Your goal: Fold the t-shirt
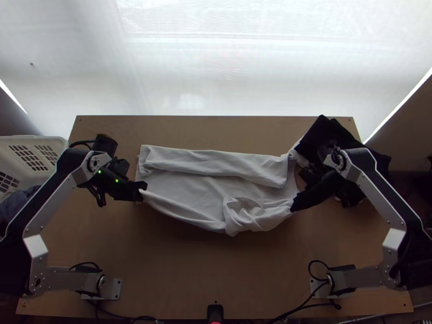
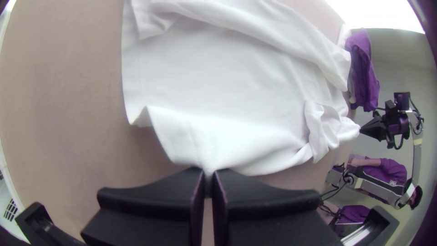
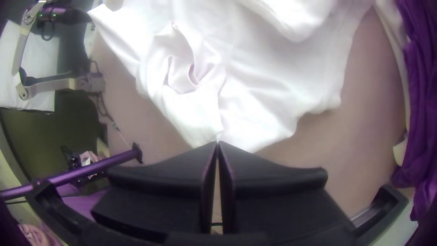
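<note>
The white t-shirt (image 1: pixel 189 185) lies across the middle of the table, its far long side folded inward as a strip and a bunched part near its right end. In the top view my left gripper (image 1: pixel 142 189) holds the near left corner; in the left wrist view the same gripper (image 2: pixel 208 172) is shut on the hem of the shirt (image 2: pixel 218 86). My right gripper (image 1: pixel 293 208) is at the near right edge by the bunched part. Seen from the right wrist, that gripper (image 3: pixel 217 143) is shut on an edge of the shirt (image 3: pixel 255 91).
A dark heap of cloth (image 1: pixel 329 137) lies at the table's far right corner, partly behind the right arm; it looks purple in the left wrist view. A white basket (image 1: pixel 35 148) stands beyond the table's left edge. Bare wood (image 1: pixel 205 275) stretches along the near side.
</note>
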Tool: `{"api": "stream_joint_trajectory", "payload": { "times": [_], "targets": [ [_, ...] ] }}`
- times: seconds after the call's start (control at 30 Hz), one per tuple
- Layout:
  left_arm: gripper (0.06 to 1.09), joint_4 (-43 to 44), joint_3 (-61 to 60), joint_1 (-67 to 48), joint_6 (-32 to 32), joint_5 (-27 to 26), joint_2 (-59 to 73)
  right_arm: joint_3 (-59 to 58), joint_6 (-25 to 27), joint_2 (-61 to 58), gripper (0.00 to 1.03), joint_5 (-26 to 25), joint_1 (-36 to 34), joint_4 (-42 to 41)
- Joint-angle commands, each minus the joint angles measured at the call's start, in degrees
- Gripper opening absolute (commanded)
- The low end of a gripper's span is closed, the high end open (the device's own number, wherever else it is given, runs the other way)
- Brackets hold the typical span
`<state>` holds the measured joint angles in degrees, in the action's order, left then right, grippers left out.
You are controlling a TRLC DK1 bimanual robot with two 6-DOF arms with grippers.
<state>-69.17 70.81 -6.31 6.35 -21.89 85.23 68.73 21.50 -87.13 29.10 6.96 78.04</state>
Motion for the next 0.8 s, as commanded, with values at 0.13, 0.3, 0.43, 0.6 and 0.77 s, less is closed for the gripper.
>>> {"api": "stream_joint_trajectory", "payload": {
  "times": [0.13, 0.3, 0.43, 0.6, 0.77],
  "targets": [
    [0.09, -3.1, 13.3, -0.3, 3.1, -0.3, 11.0, 17.4, 0.2, -13.3, 0.03, 3.1, -0.9, 3.7],
    [0.09, -3.0, 18.1, -0.2, 3.6, -0.3, 13.9, 24.4, -1.4, -17.7, 0.03, 5.7, -0.2, 3.7],
    [0.09, -3.0, 21.2, 1.6, 3.6, -0.3, 16.5, 28.7, -2.4, -21.1, 0.03, 5.9, -0.5, 3.6],
    [0.09, -2.8, 24.6, 3.4, 4.8, -0.3, 19.1, 32.4, -2.7, -24.4, 0.03, 5.9, -2.0, 3.6],
    [0.09, -2.8, 26.0, 5.3, 6.0, -0.1, 21.6, 34.3, -2.7, -26.6, 0.03, 5.9, -2.7, 3.5]
  ]
}}
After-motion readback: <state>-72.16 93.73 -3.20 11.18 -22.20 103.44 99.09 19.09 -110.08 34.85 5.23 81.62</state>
